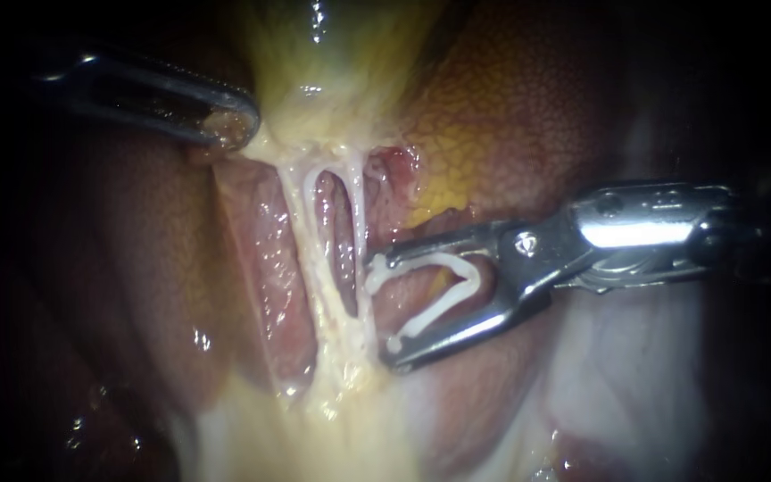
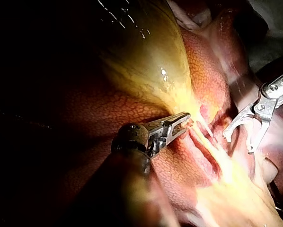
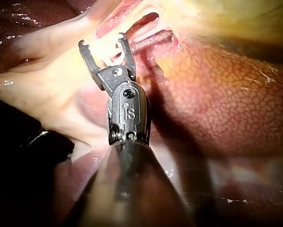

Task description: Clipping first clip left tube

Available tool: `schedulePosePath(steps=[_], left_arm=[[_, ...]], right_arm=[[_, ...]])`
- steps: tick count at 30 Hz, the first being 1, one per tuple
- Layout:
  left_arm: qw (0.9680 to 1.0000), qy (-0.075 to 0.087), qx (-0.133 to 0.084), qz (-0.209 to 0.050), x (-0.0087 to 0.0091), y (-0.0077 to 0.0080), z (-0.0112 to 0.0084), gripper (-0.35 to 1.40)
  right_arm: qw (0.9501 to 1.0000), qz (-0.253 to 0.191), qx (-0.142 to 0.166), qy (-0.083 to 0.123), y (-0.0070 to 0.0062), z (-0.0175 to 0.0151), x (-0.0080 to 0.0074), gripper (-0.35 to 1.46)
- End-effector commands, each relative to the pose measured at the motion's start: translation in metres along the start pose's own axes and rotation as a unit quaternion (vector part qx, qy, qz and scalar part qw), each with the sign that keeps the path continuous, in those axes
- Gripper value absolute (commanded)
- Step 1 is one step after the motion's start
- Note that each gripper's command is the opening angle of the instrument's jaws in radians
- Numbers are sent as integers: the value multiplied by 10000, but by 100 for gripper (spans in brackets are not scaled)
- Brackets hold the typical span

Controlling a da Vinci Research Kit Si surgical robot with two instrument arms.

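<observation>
Right instrument (image 1: 387, 308) with clip (image 1: 470, 278) beside tubes (image 1: 359, 223)

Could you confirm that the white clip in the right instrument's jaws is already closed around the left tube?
Not quite: the clip in the right instrument's jaws is open, beside the right tube and not around the left tube, as the endoscope view shows.

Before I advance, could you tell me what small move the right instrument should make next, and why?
Probably ease the right instrument toward the left tube: its clip is open, its tips only beside the right tube, and the left instrument holds the gallbladder taut.
</observation>
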Motion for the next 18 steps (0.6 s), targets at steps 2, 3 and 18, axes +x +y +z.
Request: schedulePosePath(steps=[2, 3, 18], left_arm=[[10000, 1, -1, 1, 0, 0, 0, -35], [10000, 1, -1, 1, 0, 0, 0, -35], [10000, -1, -3, 4, 1, 0, 1, -35]], right_arm=[[10000, 3, 1, -12, 3, 3, -5, 53], [10000, 24, 6, -16, 5, 5, -7, 53], [10000, 53, 38, -60, 32, 14, -37, 54]])
